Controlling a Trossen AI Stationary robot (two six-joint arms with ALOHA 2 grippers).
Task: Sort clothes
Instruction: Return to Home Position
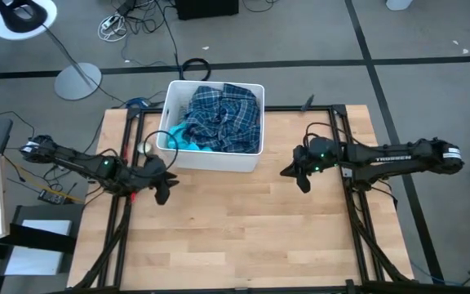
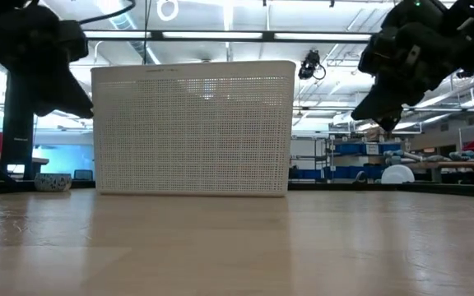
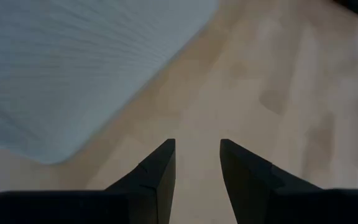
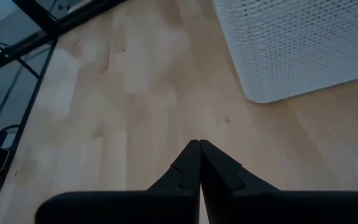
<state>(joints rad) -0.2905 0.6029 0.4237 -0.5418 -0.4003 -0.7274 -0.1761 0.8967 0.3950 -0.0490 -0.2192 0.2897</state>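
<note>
Toward the far middle of the desk (image 1: pixel 243 237) stands the white bin (image 1: pixel 215 162), and every garment that shows lies inside it. The navy-white plaid shirt (image 1: pixel 227 118) is heaped on top and fills most of the opening. The turquoise garment (image 1: pixel 188 139) is bunched against the bin's near left wall, partly under the plaid. Whatever else lies beneath them is hidden.

The left end effector (image 1: pixel 163 189) hangs above the desk just beside the bin's near left corner. Its fingers are parted with nothing between them, and its wrist view shows bare wood through the gap and the bin's wall close by. The right end effector (image 1: pixel 296 175) hovers over the desk to the right of the bin, apart from it, its fingers pressed together on nothing. The sorting looks done, with both arms free.

By their look, these clothes are light, limp and yielding. They will sag, stretch out and trail when lifted, and one piece may drag another up with it. If the plaid shirt had to be taken again, the best hold would probably be a pinch on a raised fold at the crest of the heap, or on a thicker seam or collar if one shows, since that resists slipping better than a single flat layer. The turquoise piece offers its exposed bunch near the wall, though the rim there leaves little room for fingers.
</note>
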